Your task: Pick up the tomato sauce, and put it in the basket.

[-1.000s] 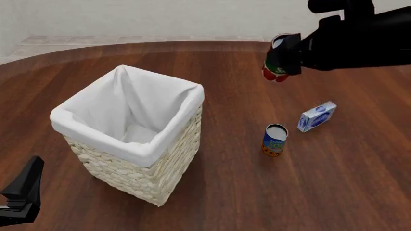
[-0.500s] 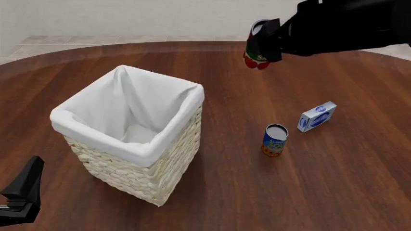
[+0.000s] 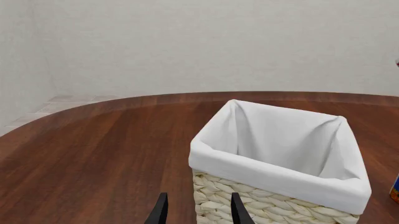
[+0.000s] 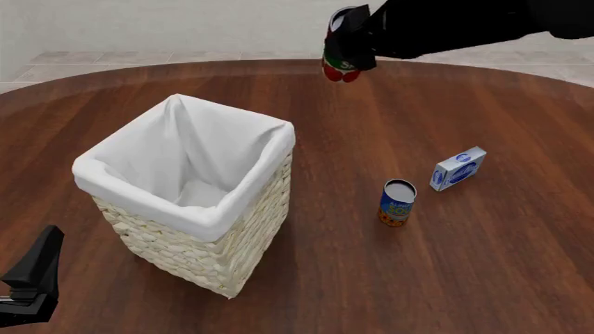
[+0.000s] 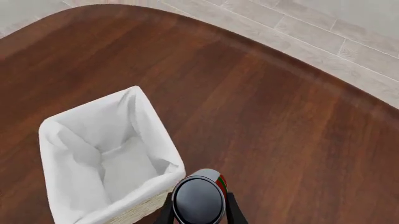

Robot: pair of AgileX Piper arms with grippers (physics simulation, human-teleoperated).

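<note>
Right gripper point(image 4: 351, 43) on black arm stretched in from upper right, high over brown wooden table point(image 4: 464, 278), fingers clamped on small red-labelled tomato sauce can point(image 4: 340, 61) with green band. Can airborne, tilted, right of and beyond square cream wicker basket point(image 4: 199, 250) with white liner. Left gripper point(image 3: 196, 210) low beside basket, fingers spread, holding nothing.

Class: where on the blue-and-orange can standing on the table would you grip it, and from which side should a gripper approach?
Grip the blue-and-orange can across its round side wall, coming from above: it stands upright with open table around it, and the box lies apart.
</note>
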